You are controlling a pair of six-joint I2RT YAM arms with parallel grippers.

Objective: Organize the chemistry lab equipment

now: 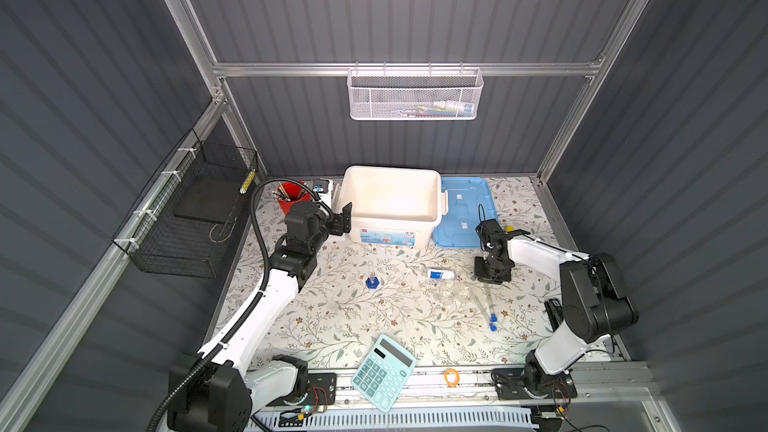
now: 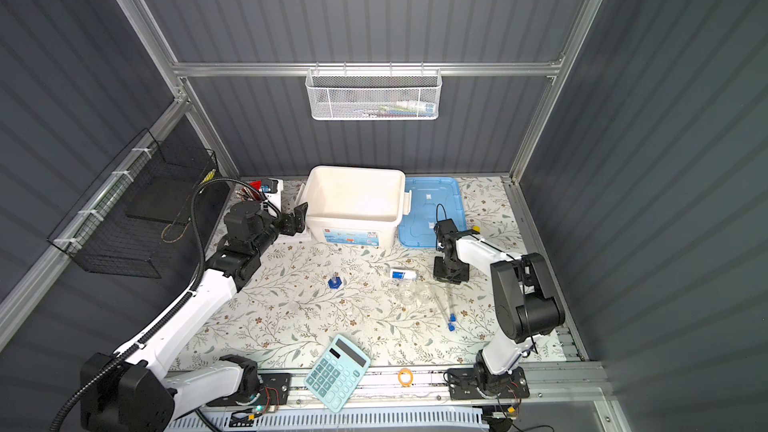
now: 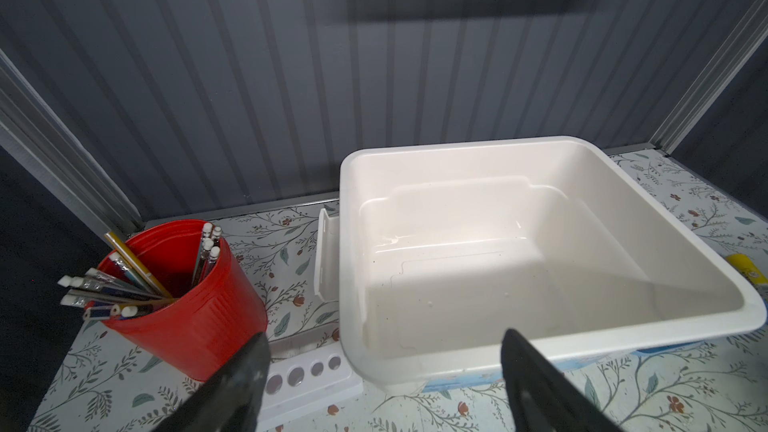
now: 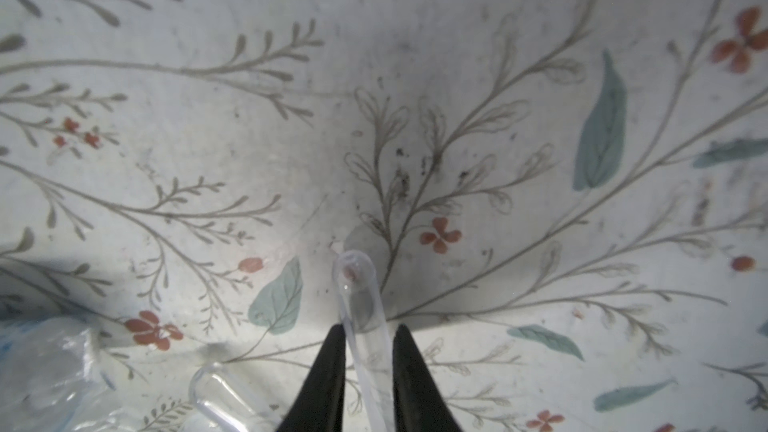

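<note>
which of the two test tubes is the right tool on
The test tube gripped by the right tool, its rounded end poking out past the fingers; the other tube lies free alongside.

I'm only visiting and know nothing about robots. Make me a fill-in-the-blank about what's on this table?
The white bin is ____ inside.
The red cup holds ____.
The right gripper straddles a slim, clear, round-ended ____.
The left gripper holds ____.
Missing words: empty; pencils; test tube; nothing.
</note>
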